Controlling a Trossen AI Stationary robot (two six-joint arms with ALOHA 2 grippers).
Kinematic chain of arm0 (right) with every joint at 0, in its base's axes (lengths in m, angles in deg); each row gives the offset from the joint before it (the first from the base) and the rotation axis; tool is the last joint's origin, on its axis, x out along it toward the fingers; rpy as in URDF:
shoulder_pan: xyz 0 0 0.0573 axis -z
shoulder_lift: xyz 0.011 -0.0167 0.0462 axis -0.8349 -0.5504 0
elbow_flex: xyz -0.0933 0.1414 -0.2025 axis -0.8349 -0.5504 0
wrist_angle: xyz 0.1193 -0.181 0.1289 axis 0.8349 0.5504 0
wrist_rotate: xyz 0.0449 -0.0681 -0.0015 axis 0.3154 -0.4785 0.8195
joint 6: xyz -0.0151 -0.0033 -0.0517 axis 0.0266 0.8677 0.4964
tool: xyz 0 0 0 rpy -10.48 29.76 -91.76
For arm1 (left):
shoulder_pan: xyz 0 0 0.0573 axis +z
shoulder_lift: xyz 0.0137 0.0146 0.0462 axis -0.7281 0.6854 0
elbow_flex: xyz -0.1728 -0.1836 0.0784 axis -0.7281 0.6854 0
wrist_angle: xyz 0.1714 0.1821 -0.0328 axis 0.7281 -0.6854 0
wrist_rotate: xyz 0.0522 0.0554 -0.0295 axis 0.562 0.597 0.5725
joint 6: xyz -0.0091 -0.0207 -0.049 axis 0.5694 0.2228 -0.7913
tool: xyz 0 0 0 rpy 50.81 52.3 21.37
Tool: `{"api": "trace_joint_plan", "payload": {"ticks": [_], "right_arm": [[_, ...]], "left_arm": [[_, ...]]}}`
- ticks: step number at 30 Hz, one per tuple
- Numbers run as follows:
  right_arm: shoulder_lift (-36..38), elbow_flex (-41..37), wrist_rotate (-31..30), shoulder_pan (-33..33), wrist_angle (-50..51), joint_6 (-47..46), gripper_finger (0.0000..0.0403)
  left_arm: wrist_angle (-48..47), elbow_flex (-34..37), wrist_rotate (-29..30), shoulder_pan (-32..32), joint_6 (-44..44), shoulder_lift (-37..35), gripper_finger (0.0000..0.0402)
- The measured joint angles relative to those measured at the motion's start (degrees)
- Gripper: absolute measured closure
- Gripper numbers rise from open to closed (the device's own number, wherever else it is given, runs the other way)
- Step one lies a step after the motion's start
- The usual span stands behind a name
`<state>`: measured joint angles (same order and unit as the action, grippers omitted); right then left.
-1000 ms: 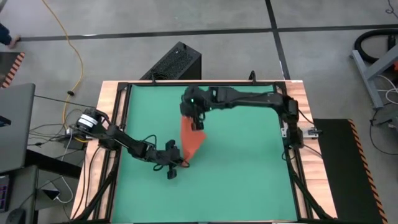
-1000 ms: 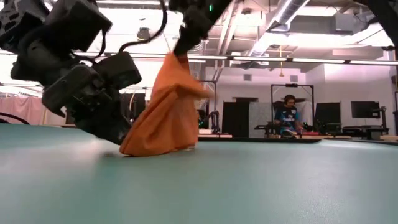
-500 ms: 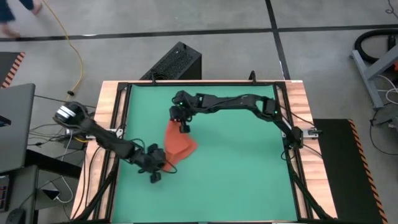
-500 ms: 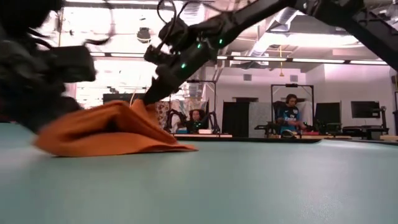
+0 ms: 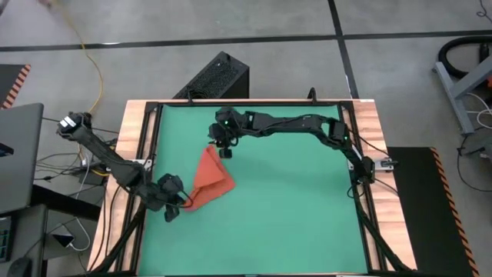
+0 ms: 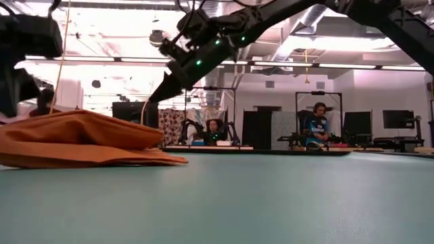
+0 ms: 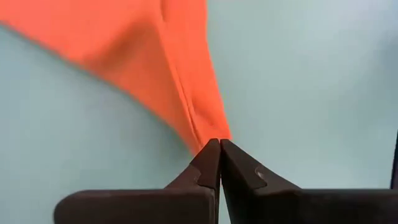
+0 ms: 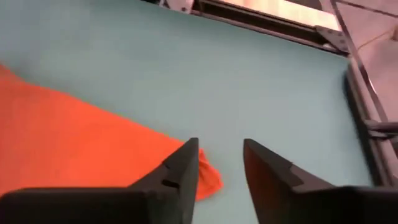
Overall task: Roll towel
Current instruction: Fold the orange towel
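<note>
The orange-red towel (image 5: 209, 178) lies folded in loose layers on the green mat (image 5: 307, 200), left of centre; it also shows in the low view (image 6: 81, 139). My left gripper (image 5: 180, 203) is shut on the towel's near-left corner, seen in its own wrist view (image 7: 216, 142). My right gripper (image 5: 223, 150) hovers open just above the towel's far corner (image 8: 208, 177), its fingertips (image 8: 221, 142) apart and clear of the cloth in the low view (image 6: 154, 95). My left gripper pinches the towel's near-left corner (image 7: 208, 132) between its two fingers. The fingers come low and slanting from the table's left near side. The cloth narrows to a drawn point at the fingertips, a hem line running into them, and the rest lies on the mat.
A wooden frame (image 5: 138, 154) borders the mat. A black box (image 5: 219, 75) stands beyond the far edge. The mat stretches bare to the right of the towel (image 5: 307, 200). People sit far off in the room behind (image 6: 315, 125).
My right gripper has come down and toward the table's left edge with the towel's top, then opened and let go. My left gripper has pulled the towel's lower corner toward the left edge. The towel, hanging upright before, now lies flat on the mat.
</note>
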<state>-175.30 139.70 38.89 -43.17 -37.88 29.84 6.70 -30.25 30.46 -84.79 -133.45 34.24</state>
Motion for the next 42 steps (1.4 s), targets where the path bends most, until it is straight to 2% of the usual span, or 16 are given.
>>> {"api": "trace_joint_plan", "payload": {"ticks": [5,8,11,13,16,21,35,37,39,42], "right_arm": [[5.6,0.1,10.1,0.1,8.1,-0.4,0.0215],[7.0,0.3,10.9,-3.2,13.4,-0.1,0.0213],[5.2,0.0,10.5,-7.3,16.8,1.3,0.0216],[3.4,-0.1,7.3,-10.1,17.6,2.2,0.0216],[2.1,0.0,-0.7,-13.6,17.1,4.8,0.0216],[-1.0,0.0,-11.1,-16.6,15.4,6.9,0.0216],[-4.5,0.0,-15.2,-16.2,12.3,4.2,0.0217],[-4.5,0.0,-18.8,-16.3,11.8,2.9,0.0219],[-4.6,0.0,-23.1,-16.4,12.5,2.7,0.0232],[-4.6,0.0,-21.5,-15.8,12.2,2.8,0.0266]], "left_arm": [[-0.6,0.0,11.7,-1.6,4.0,-3.4,0.0402],[-1.5,0.0,15.7,-1.8,5.0,-4.8,0.0402],[-2.1,0.0,17.0,-1.8,6.0,-5.8,0.0402],[-1.9,0.0,17.1,-1.8,6.4,-5.9,0.0401],[-1.9,0.0,17.1,-1.8,6.4,-5.8,0.0401],[-1.9,0.0,17.1,-1.8,6.4,-5.7,0.0401],[-1.9,0.0,17.1,-1.8,7.0,-5.7,0.0402],[-1.9,0.0,17.1,-1.8,6.9,-5.7,0.0402],[-1.9,0.0,17.1,-1.8,6.9,-5.7,0.0401],[-1.9,0.0,17.1,-1.8,6.9,-5.7,0.0401]]}}
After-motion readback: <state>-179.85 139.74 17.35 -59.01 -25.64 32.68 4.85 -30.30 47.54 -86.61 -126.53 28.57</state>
